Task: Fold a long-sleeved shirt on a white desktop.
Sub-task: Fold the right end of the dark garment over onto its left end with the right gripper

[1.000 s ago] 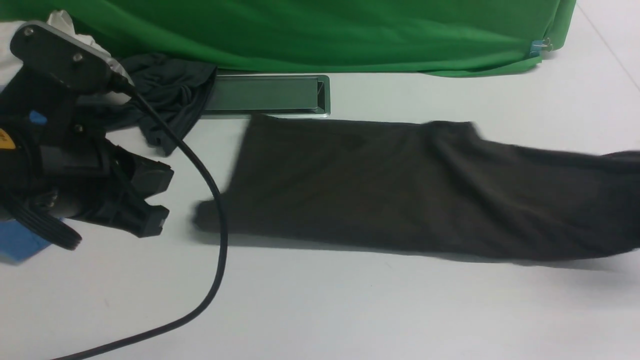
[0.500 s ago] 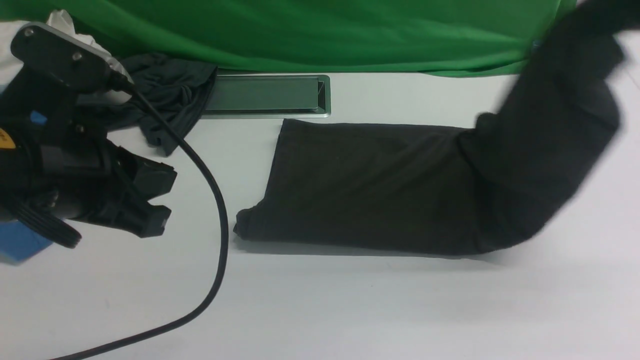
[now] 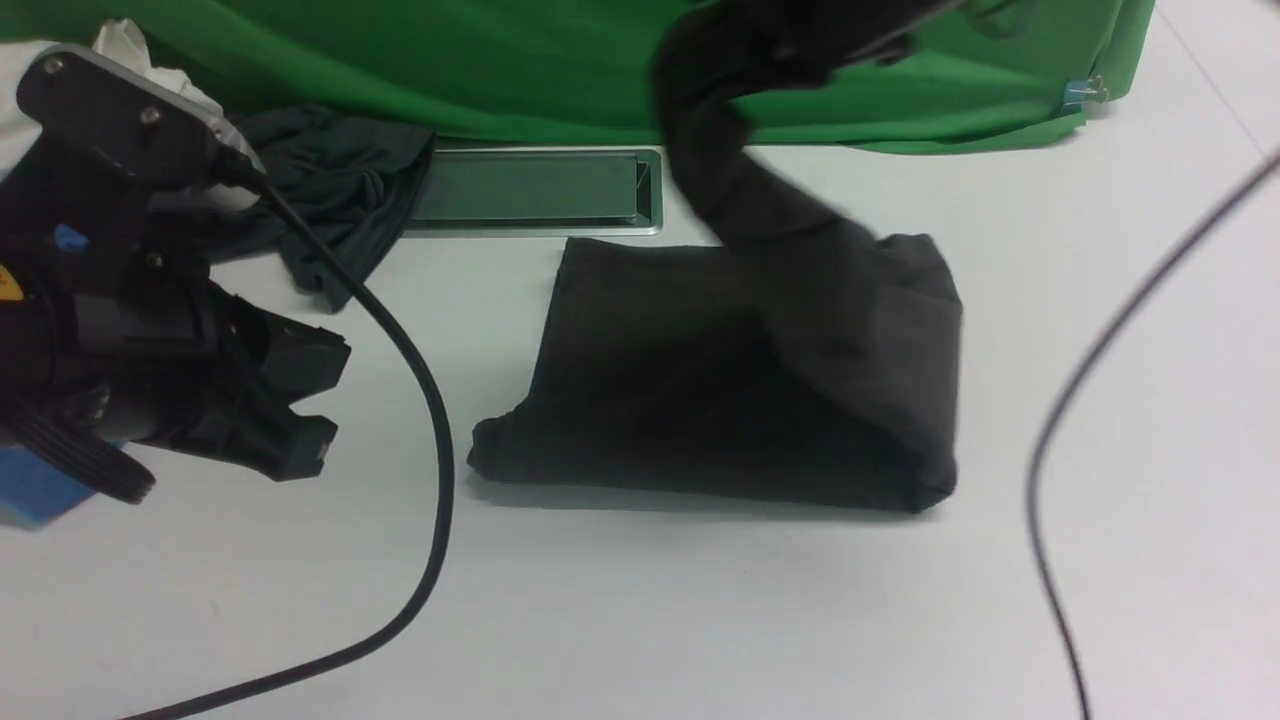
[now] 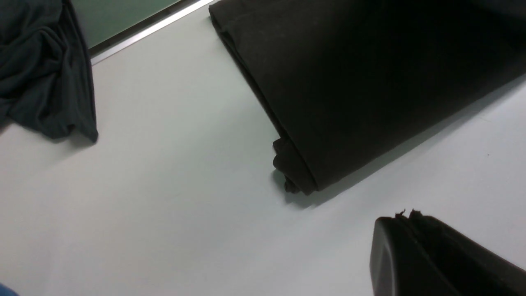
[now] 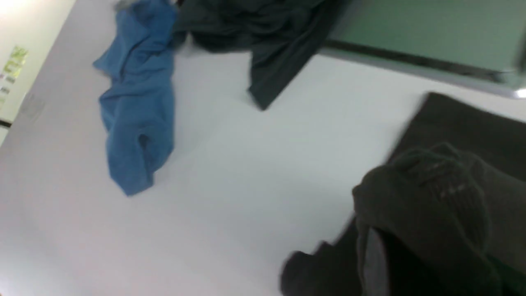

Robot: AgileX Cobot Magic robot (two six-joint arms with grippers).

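Front view: long-sleeved shirt (image 3: 740, 400) lay as a narrow folded band on the white surface (image 3: 640, 620), just in front of the cable hatch (image 3: 530, 190); its right end was lifted and arched over toward the left, hanging from the right gripper (image 3: 800, 25) at the top edge, blurred. Jaws themselves hidden by cloth, but apparently clamped on that end. Left gripper (image 3: 300, 400) sat low on the left, well apart from shirt, jaws parted, holding nothing. Grey-teal garment (image 3: 340, 190) bunched by hatch's left end. Left wrist view: shirt's left edge (image 4: 296, 164) flat on surface, layers stacked; one finger (image 4: 431, 259) in corner, clear of cloth. Right wrist view: held cloth bunched close to lens (image 5: 435, 213), blue shirt (image 5: 135, 107) farther off. Step judged: final half-fold, approx. midway. Next move prob. needs the lifted end carried to the left edge, lowered square, then let go.
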